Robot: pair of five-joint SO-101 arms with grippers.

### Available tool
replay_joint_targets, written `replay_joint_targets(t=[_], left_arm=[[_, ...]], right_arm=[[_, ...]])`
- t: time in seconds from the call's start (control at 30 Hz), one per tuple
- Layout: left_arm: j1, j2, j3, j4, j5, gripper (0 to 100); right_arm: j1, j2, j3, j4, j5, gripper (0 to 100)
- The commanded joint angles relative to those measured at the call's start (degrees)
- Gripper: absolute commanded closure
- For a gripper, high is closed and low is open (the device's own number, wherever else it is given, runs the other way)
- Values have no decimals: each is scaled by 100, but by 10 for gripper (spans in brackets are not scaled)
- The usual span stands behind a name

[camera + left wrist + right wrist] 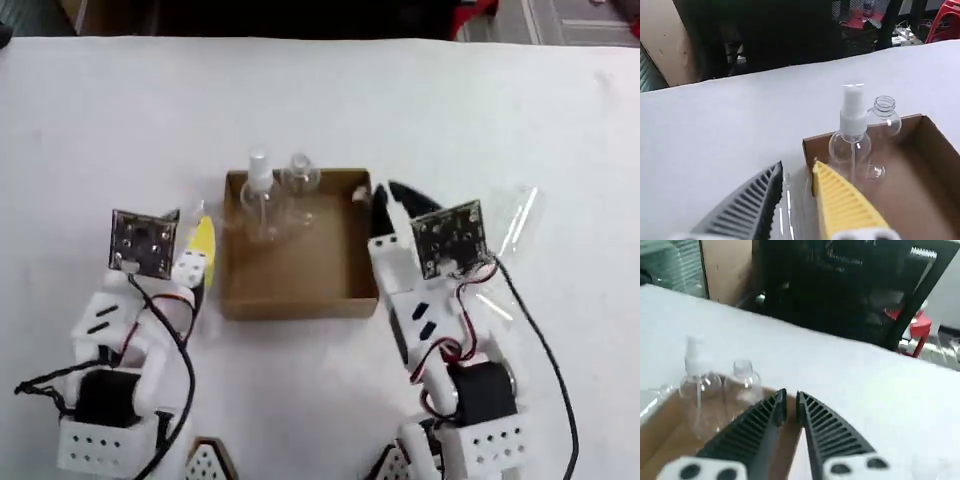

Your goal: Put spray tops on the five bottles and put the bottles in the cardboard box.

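The cardboard box (345,285) lies open between the two arms. At its far wall stands a clear bottle with a white spray top (260,188) (852,125) (697,387). Beside it is a clear bottle without a top (300,175) (884,112) (742,385). My left gripper (195,240) (797,167), with one grey and one yellow finger, hangs just outside the box's left wall. A clear, glinting thing that looks like a bottle (788,200) sits between its fingers. My right gripper (385,205) (791,396) hovers over the box's far right corner, its black fingers almost together with nothing between them.
Clear bottles lie to the right of the right arm. The white table (120,110) stretches far behind the box. Dark chairs and room clutter stand beyond the table's far edge.
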Motion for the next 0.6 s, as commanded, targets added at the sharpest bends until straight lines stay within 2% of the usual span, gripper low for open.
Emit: replay_joint_targets(t=[0.0,0.1,0.3,0.37,0.57], left_arm=[[295,295,-941,651,-9,937],[426,1182,-1503,879,-26,939],[848,3512,-2769,1477,0,945],[963,3987,-3059,1670,-9,977],[1200,4866,-3165,1934,0,978]], right_arm=[[180,-409,967,92,-44,982],[198,-716,1890,-374,-44,982],[778,-1534,3015,-1059,-35,982],[804,-1833,3244,-1200,9,982],[831,-2580,3604,-1147,9,982]])
